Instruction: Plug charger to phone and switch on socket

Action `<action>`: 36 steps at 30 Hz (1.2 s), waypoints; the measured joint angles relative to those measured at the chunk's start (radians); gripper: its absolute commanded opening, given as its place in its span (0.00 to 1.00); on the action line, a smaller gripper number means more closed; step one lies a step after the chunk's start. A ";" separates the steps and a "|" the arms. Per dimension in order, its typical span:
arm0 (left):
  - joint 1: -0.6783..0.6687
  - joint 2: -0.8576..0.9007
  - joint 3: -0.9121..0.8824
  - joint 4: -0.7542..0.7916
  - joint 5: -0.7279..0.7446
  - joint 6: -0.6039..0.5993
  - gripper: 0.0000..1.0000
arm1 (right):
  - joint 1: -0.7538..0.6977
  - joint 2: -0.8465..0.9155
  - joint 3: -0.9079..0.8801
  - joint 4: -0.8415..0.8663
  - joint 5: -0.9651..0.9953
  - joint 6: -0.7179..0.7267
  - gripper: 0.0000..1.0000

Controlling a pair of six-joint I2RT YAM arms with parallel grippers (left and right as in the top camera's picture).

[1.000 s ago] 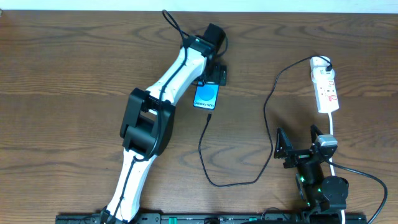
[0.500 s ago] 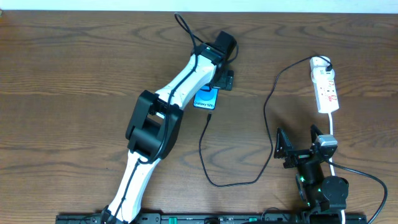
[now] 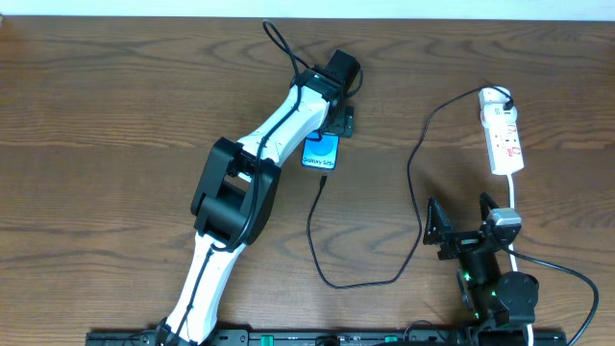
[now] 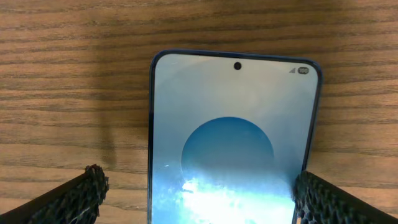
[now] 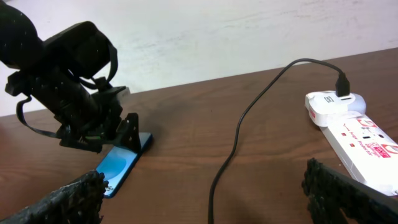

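Shifted a little since half a second ago, my left gripper (image 3: 338, 122) now sits slightly nearer the phone (image 3: 322, 154), whose far end it hides from overhead. My left wrist view shows that hidden end plainly, camera hole and all, but cuts off the phone's (image 4: 233, 143) near end, and glare washes out the lower screen. There my left fingers (image 4: 84, 193) are spread to either side of the phone: one pad stands off its edge with bare wood between, the other is at the opposite edge, and I cannot tell if it touches. Only overhead shows the charger (image 3: 309, 226) cable's connector tip just off the phone's near end, seemingly unplugged. The socket (image 3: 504, 139) lies well apart from the phone; my right wrist view shows the charger's (image 5: 236, 134) plug seated at the socket's (image 5: 367, 143) end, the strip cropped. My right gripper (image 3: 463, 219) hangs spread and empty, well apart from the phone.
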 measured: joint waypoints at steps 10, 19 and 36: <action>0.000 -0.002 -0.003 0.001 0.016 -0.003 0.98 | 0.000 0.000 0.000 0.000 0.000 0.000 0.99; 0.000 -0.011 -0.003 -0.054 0.035 -0.043 0.98 | 0.000 0.000 0.000 0.000 0.000 0.000 0.99; -0.035 -0.013 -0.004 -0.011 0.034 -0.114 0.98 | 0.000 0.000 0.000 0.000 0.000 0.000 0.99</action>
